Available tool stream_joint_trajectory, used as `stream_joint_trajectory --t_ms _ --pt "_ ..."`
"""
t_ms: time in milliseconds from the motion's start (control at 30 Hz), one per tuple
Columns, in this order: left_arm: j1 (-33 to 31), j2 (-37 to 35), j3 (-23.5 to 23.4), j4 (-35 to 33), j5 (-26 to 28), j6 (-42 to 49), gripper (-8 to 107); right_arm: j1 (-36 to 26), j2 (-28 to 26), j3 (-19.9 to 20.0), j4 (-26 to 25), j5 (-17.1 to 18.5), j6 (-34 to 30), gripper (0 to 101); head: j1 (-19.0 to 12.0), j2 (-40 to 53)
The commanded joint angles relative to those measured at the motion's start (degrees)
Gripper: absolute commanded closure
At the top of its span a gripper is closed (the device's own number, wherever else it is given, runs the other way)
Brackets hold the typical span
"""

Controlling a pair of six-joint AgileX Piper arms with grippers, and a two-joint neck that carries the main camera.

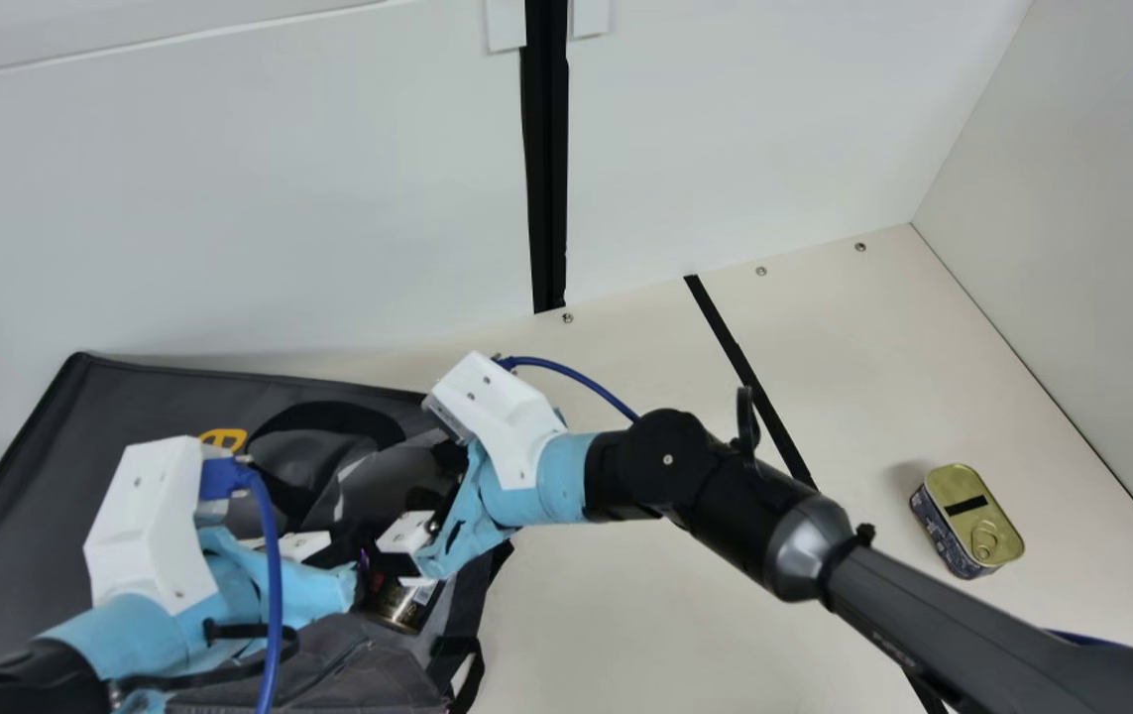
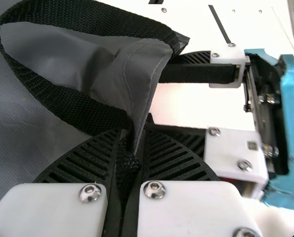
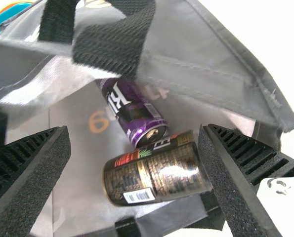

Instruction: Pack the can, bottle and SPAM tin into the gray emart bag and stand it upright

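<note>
Because a slack bag mouth would sag over whatever lies in it, the left gripper (image 2: 129, 148) is clamped on the black webbing handle (image 2: 77, 105) and a fold of the rim, presumably to hold the opening up. That grip leaves the right gripper (image 3: 134, 132) room to work: its fingers stand well apart over the mouth, perhaps to nudge the contents deeper. Whether it touches either of them, I cannot tell.

The gray emart bag (image 1: 21, 496) lies on its side at the left of the cream table (image 1: 685, 595), so its load can probably go in sideways before it is stood up. Within the mouth, toward the bag's right side, rest the purple can (image 3: 133, 112) and, just beside its end, a dark gold-rimmed cylinder (image 3: 156, 175), likely what the task calls the bottle. The SPAM tin (image 1: 967, 516) sits far from the bag, out on the right, seemingly left for last.

Counted: one bag, two cylindrical containers inside it, one tin outside, two grippers, of which one is gripping.
</note>
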Motion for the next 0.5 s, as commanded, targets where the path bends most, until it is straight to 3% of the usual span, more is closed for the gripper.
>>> stream_joint_trajectory --t_ms 0,467 --pt "0.0 0.0 0.0 0.0 0.0 0.0 107 -0.49 -0.71 0.61 -0.74 -1.01 -0.49 6 -1.3 -0.14" --pt "0.0 0.0 0.0 -0.11 -0.11 0.0 107 -4.2 -7.35 4.28 -1.91 3.35 -3.23 6 -1.3 -0.14"
